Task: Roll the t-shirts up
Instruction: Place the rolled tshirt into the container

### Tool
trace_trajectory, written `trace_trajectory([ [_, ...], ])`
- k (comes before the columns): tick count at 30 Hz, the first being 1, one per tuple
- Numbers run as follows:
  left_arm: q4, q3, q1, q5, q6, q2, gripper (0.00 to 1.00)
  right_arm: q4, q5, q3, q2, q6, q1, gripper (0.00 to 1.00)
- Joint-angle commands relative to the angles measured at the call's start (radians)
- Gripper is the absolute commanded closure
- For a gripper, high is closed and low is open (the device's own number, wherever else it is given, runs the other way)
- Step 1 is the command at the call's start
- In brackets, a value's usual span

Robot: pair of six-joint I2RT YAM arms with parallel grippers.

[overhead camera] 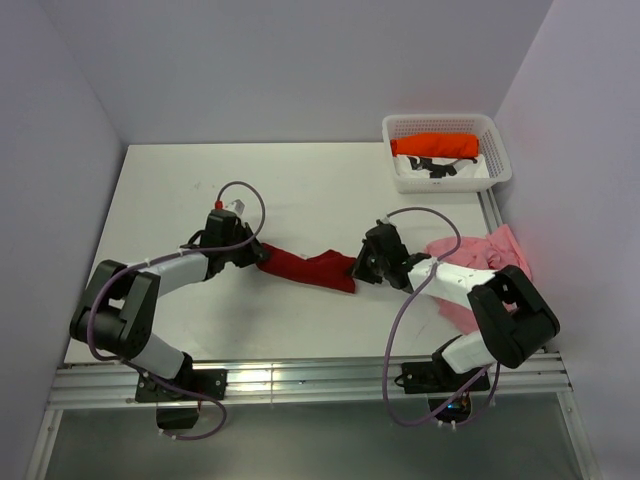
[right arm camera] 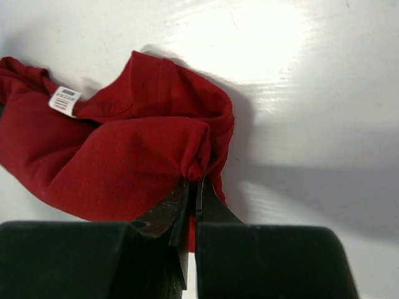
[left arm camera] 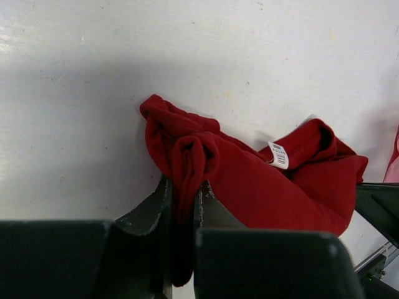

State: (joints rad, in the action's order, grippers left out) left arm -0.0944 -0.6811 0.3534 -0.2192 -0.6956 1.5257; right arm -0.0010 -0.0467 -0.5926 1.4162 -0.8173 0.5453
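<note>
The dark red t-shirt (overhead camera: 306,268) lies bunched in the middle of the white table, stretched between both grippers. My left gripper (overhead camera: 258,254) is shut on its left end; the left wrist view shows the cloth (left arm camera: 262,180) pinched between the jaws (left arm camera: 182,193). My right gripper (overhead camera: 360,266) is shut on its right end, with a fold of cloth (right arm camera: 124,149) held at the fingertips (right arm camera: 194,184). A white label (right arm camera: 64,101) shows on the shirt. The pink t-shirt (overhead camera: 478,262) lies crumpled at the right edge under my right arm. The bright orange-red t-shirt (overhead camera: 435,146) lies in the basket.
A white mesh basket (overhead camera: 498,160) stands at the back right corner, with black and white cloth beside the orange-red shirt. Purple cables loop above both arms. The table's metal rail (overhead camera: 300,378) runs along the near edge. Walls close in on the left, back and right.
</note>
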Motion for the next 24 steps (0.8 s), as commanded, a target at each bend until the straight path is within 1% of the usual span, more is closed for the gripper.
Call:
trace_trajectory([
  [1,0.004,-0.032,0.002,0.017,0.013,0.028,1.00,0.053,-0.054,0.007,0.026,0.038,-0.019,1.00],
  [2,0.004,-0.035,0.002,0.023,0.013,0.033,1.00,0.083,-0.058,0.017,0.023,0.033,-0.022,0.95],
  [4,0.007,-0.040,0.002,0.027,0.019,0.048,1.00,0.102,-0.059,0.037,0.020,0.033,-0.024,0.91],
  [5,0.008,-0.044,0.002,0.030,0.021,0.053,1.00,0.102,-0.059,0.037,0.020,0.036,-0.024,0.87],
  [7,0.013,-0.049,0.002,0.037,0.025,0.062,1.00,0.102,-0.055,0.039,0.023,0.038,-0.030,0.84],
  [10,0.012,-0.051,0.002,0.041,0.027,0.070,1.00,0.093,-0.044,0.039,0.030,0.040,-0.033,0.74],
  [11,0.012,-0.055,0.002,0.040,0.028,0.070,1.00,0.095,-0.042,0.039,0.036,0.040,-0.034,0.69],
  [13,0.016,-0.060,0.002,0.043,0.030,0.073,1.00,0.099,-0.044,0.046,0.043,0.040,-0.038,0.63],
  [18,0.032,-0.077,0.002,0.047,0.036,0.068,1.00,0.111,-0.035,0.071,0.030,0.041,-0.048,0.56],
  [19,0.035,-0.078,0.002,0.049,0.038,0.068,1.00,0.113,-0.032,0.077,0.020,0.043,-0.054,0.50],
  [21,0.041,-0.084,0.002,0.049,0.039,0.068,1.00,0.130,-0.038,0.096,0.012,0.046,-0.061,0.47],
  [24,0.036,-0.083,0.002,0.044,0.038,0.070,1.00,0.142,-0.050,0.102,0.012,0.050,-0.071,0.46],
])
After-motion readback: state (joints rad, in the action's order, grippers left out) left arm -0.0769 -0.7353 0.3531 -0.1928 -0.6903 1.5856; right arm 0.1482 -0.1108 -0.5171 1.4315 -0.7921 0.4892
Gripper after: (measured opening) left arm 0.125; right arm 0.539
